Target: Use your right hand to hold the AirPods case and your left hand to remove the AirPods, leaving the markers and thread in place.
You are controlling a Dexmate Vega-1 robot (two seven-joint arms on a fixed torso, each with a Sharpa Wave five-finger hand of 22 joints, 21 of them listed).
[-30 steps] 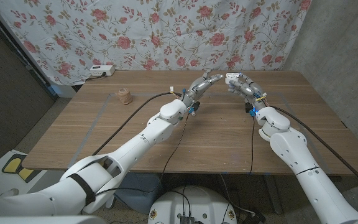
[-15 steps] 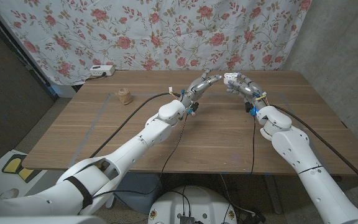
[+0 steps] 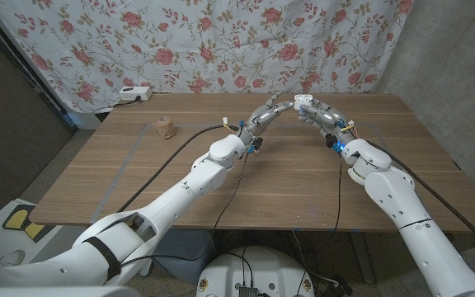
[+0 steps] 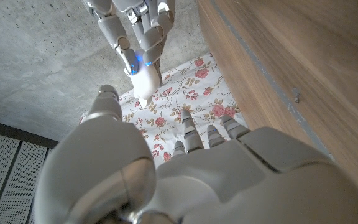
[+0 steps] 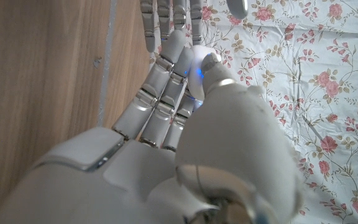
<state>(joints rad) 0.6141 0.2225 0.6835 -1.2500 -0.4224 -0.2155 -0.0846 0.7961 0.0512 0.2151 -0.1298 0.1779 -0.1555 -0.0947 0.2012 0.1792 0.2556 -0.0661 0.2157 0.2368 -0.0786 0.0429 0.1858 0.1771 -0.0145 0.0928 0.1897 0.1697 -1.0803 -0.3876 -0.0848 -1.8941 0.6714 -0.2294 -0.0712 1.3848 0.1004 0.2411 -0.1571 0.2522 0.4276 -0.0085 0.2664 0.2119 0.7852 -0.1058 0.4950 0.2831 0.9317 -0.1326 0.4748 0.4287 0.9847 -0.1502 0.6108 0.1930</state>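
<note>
Extraction is in hand: the right hand pinches the AirPods case above the table's far middle, and the left hand, fingers loosely extended and empty, just beside the case, must next pinch an earbud.

- a wooden table with a plain brown plank top, standing before a rose-print cloth backdrop;
- a small tan spool-like thing sits upright on the table's far left part, well apart from anything else;
- a white box lies at the far left edge, just by the backdrop
</note>
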